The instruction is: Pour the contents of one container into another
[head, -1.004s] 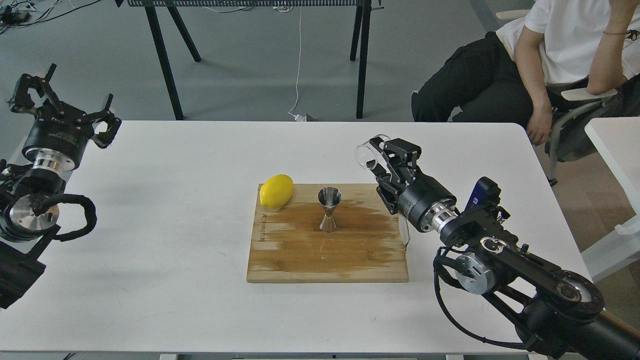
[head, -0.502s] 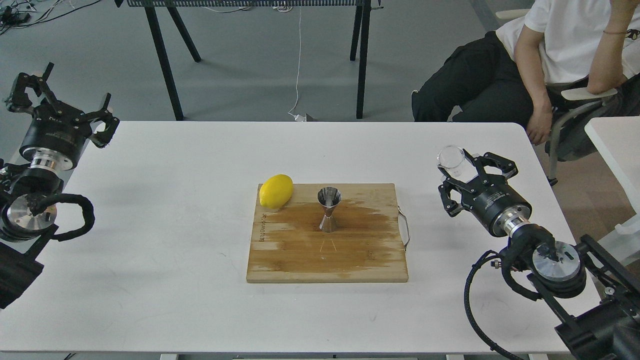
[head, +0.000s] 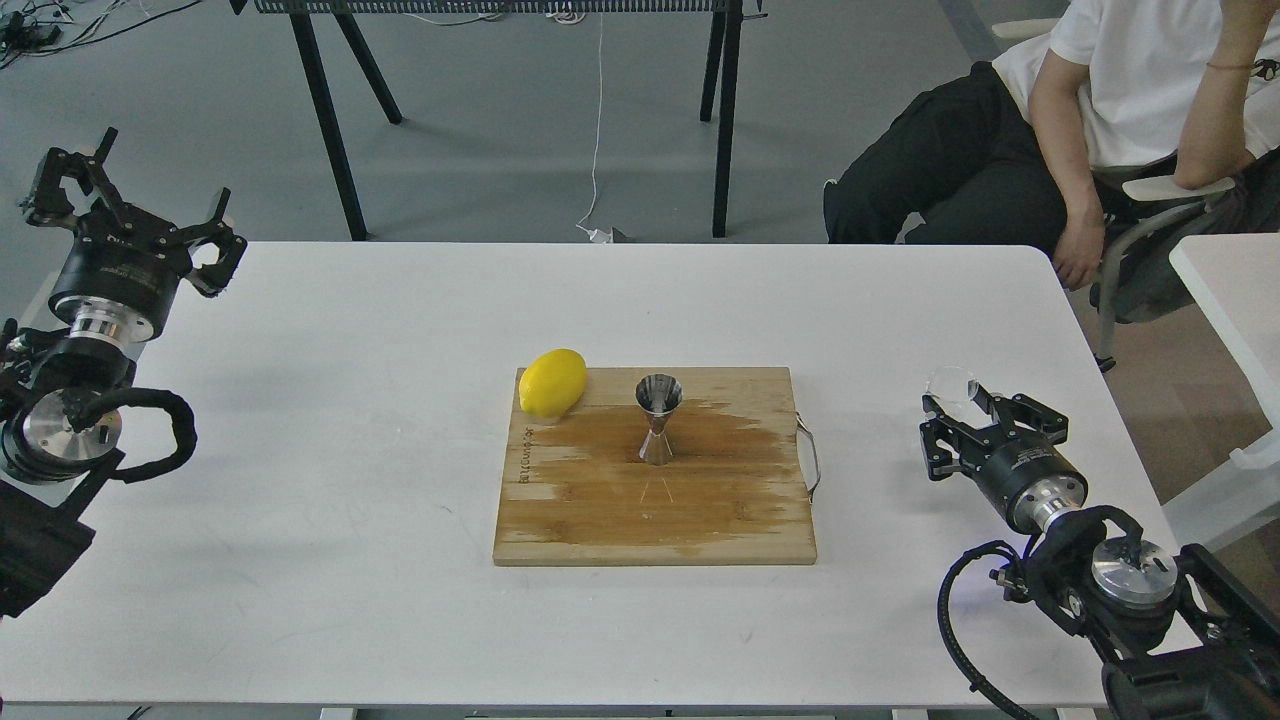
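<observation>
Nearest to us, our right arm came in over the worktop's (head: 300, 600) right near corner. Its pincer (head: 975, 415) sat low by the right edge, the fingers around the clear glass cup (head: 951, 384), which was still held above the worktop there, well apart from the board; we could not tell how firmly the fingers pressed it. In the middle of the worktop lay the wooden cutting board (head: 600, 520), darkly stained across its centre. The steel jigger (head: 658, 418) stood upright on it, toward the far edge. A yellow lemon (head: 552, 382) lay on the board's far left corner. At the worktop's far left corner our left pincer (head: 130, 210) hung with fingers spread wide, holding nothing.
</observation>
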